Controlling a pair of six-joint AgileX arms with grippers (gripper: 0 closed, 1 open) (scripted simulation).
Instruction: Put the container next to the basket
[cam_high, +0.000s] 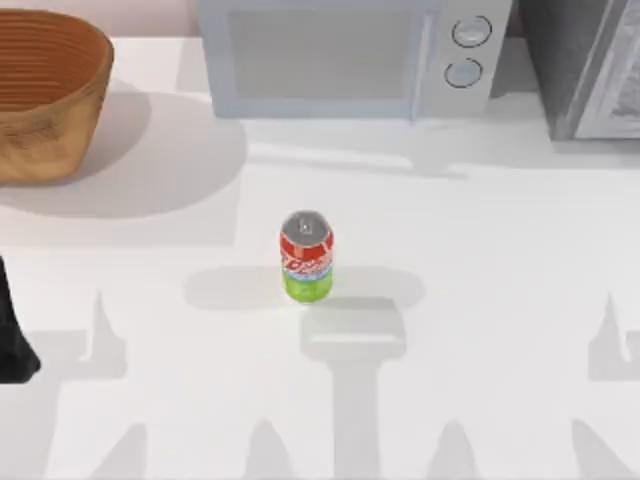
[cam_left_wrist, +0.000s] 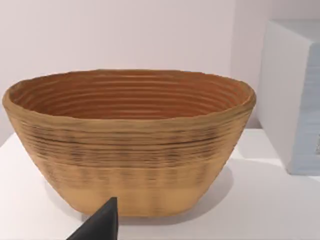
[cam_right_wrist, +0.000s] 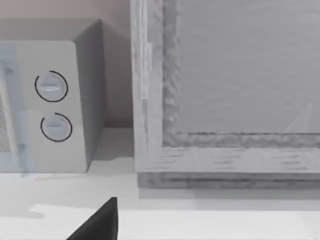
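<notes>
**A:** Grippers first: what are they doing?

**B:** Little to report. A dark fingertip of the left gripper (cam_left_wrist: 102, 225) juts into the left wrist view, pointed toward the basket (cam_left_wrist: 130, 145). A similar dark tip of the right gripper (cam_right_wrist: 100, 222) faces the microwave (cam_right_wrist: 50, 105) and a grey cabinet (cam_right_wrist: 230, 90). I cannot tell how far either one is open, and neither has hold of anything. In the top view a dark piece of the left arm (cam_high: 12, 335) sits at the table's left edge.

**A:** And the container?

**B:** The container (cam_high: 306, 256) stands upright near the middle of the white table (cam_high: 500, 250), well apart from the basket (cam_high: 45, 100), which sits at the far left corner. Nothing touches it.

**A:** How will it handle?

**B:** I'd judge it light and stiff, a thin-walled can with a smooth, probably slippery side. Being narrow and upright, it could tip if nudged off-centre.

**A:** Where to grip?

**B:** Across the round body, about mid-height on the red band, fingers level on opposite sides. Squeeze gently, since a hard pinch might dent it.
</notes>
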